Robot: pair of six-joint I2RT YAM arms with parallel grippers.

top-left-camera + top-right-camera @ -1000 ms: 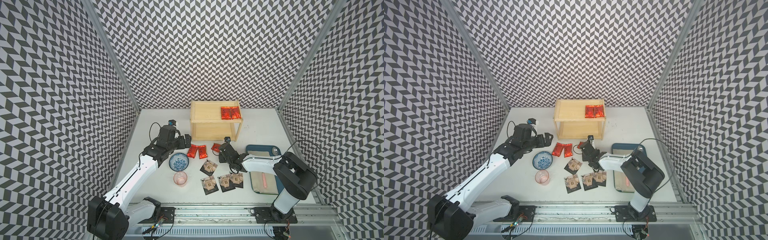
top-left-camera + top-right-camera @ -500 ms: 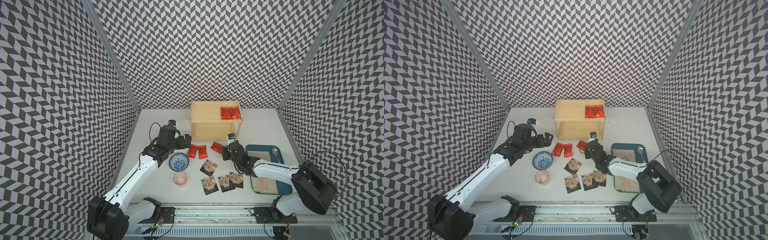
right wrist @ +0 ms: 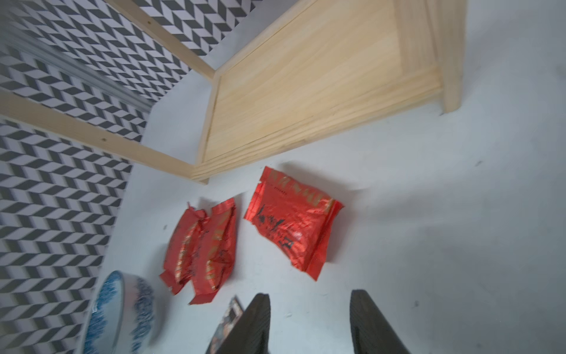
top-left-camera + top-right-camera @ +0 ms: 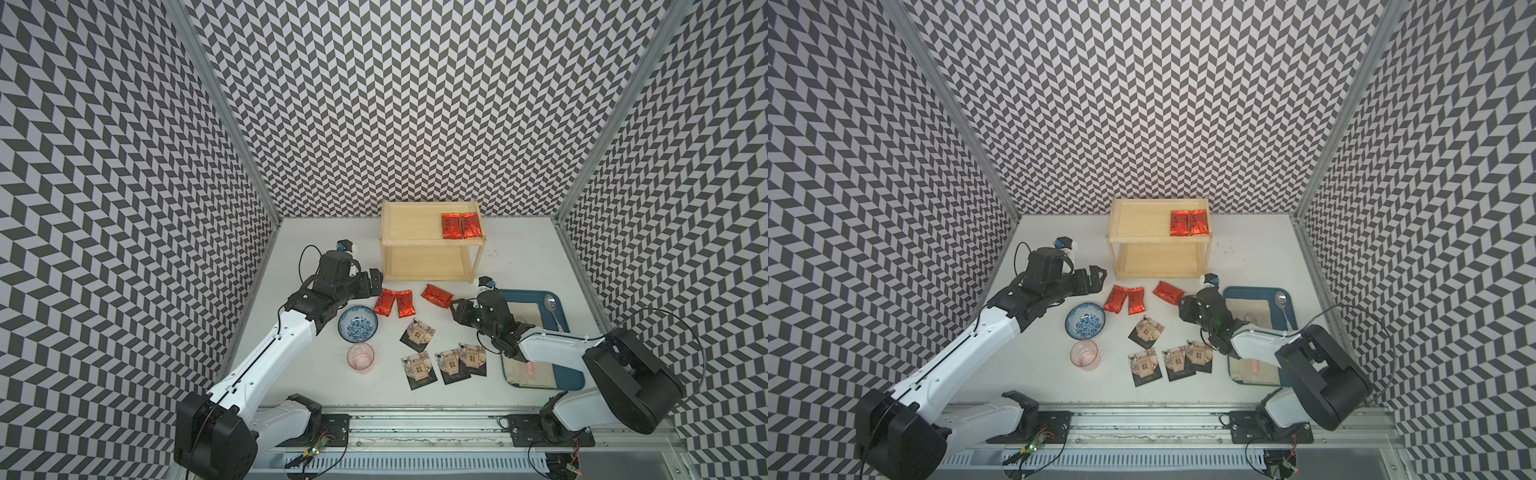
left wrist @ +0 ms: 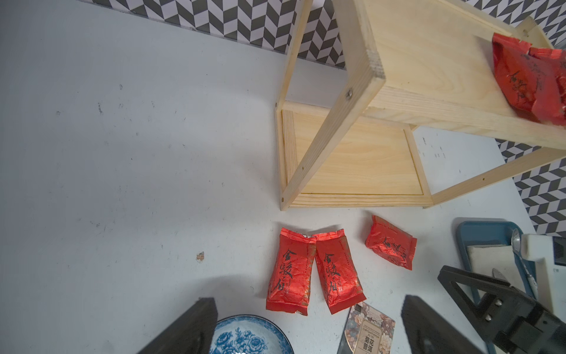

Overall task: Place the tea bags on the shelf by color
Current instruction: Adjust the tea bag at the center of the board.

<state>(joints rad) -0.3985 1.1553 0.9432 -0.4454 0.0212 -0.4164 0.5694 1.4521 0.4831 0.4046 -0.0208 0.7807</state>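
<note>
Nearest the front rail, counted four black tea bags [image 4: 452, 365] lying flat on the white counter [image 4: 519, 257]: three in a row with edges touching or overlapping, the fourth [image 4: 417, 332] just beyond them and turned at an angle. Logged a pink cup [image 4: 360, 358] upright to the left of that row and a blue patterned bowl [image 4: 358, 324] just behind the cup. Noted on the right side a blue tray [image 4: 532, 296] lined with beige cloth [image 4: 536, 380], a spoon [image 4: 552, 309] lying along its far right edge, and the right arm crossing over the tray. Found the right tool [image 3: 309, 295] low over the counter between the tray and the fourth black bag, jaws parted with only bare counter between them, gripping nothing. Found the left tool [image 4: 371, 284] just beyond the bowl, jaws spread wide and empty. Farther back, recorded three red tea bags on the counter: a pair [image 4: 384, 302] side by side and touching, just ahead of the left tool, and a single one [image 4: 436, 295] apart to the right, angled, just ahead of the right tool. At the back, logged the shelf [image 4: 415, 224] standing near the rear wall, with two more red tea bags [image 4: 451, 226] side by side at the right end of its upper board.
</note>
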